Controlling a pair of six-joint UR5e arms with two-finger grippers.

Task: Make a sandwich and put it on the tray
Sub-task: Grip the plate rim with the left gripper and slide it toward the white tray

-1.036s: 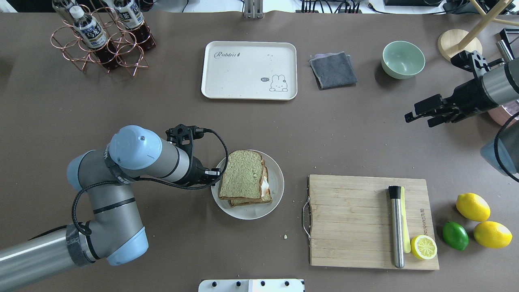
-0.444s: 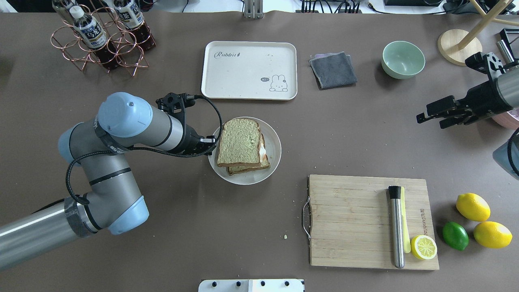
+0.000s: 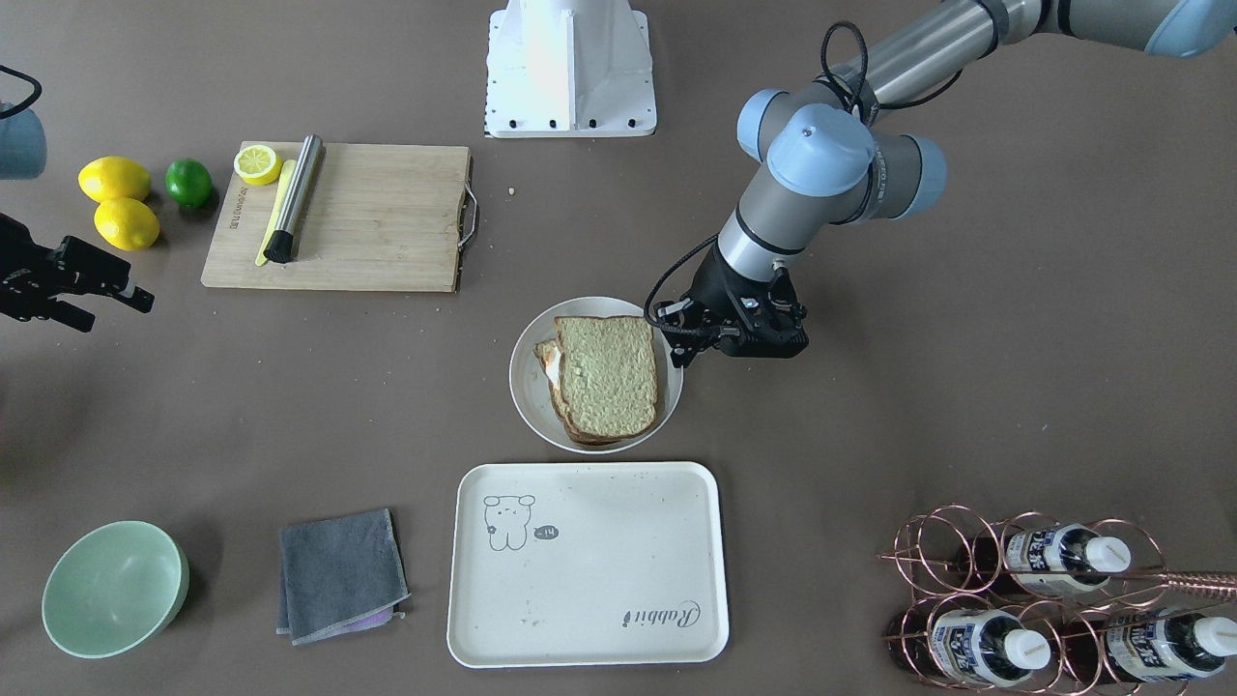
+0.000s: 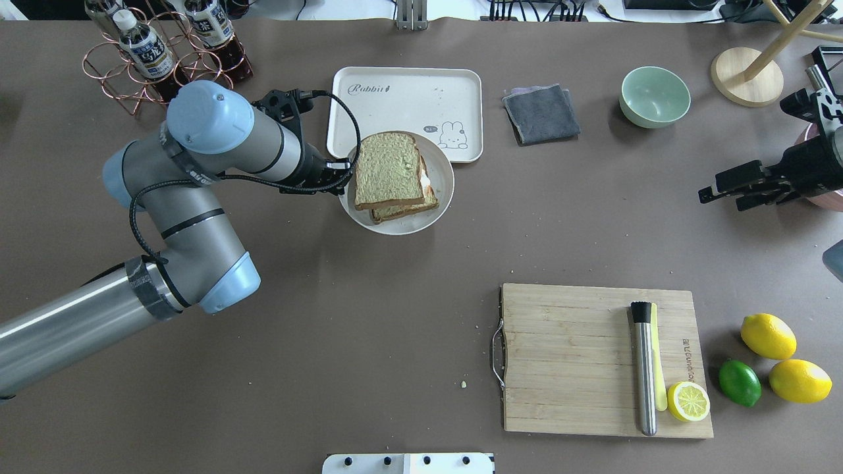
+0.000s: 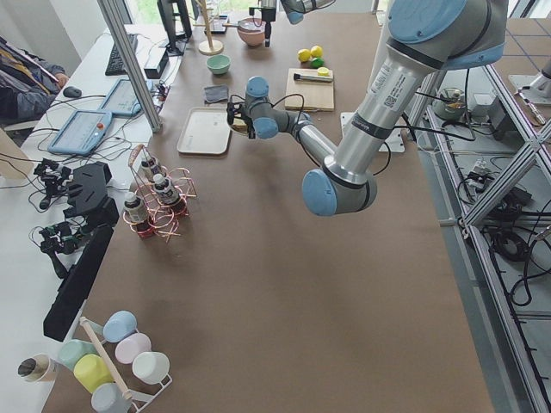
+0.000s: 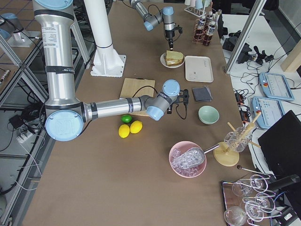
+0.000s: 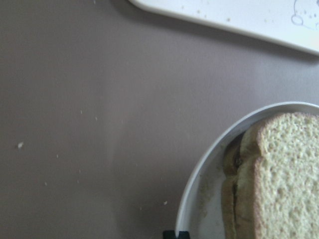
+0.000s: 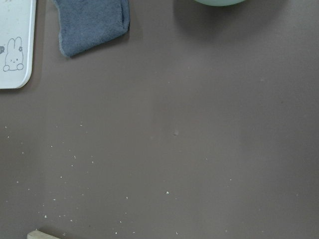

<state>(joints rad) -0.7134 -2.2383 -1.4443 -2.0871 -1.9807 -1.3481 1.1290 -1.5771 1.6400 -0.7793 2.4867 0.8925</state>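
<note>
- Table: brown surface; carries the cutting board and tray listed below.
- Left arm: enters from the robot's left side; wrist points toward the plate.
- Cutting board: wooden; lies on the robot's right half, well apart from the plate.
- Tray: cream-white, on the far side of the table; nothing rests fully inside it.
- Plate: round, white; in the overhead view its far rim overlaps the tray's near edge; in the front-facing view a narrow strip of table shows between plate and tray; the plate is raised off the table.
- Sandwich: on the plate, not on the tray; two bread slices stacked, the upper slightly offset; white egg edge shows between them.
- Left gripper: jaws closed on the plate rim at the side nearest the left arm; the wrist view shows a dark fingertip at the rim.
- Right gripper: above bare table near the robot's right edge; jaws apart, holding nothing.
</note>
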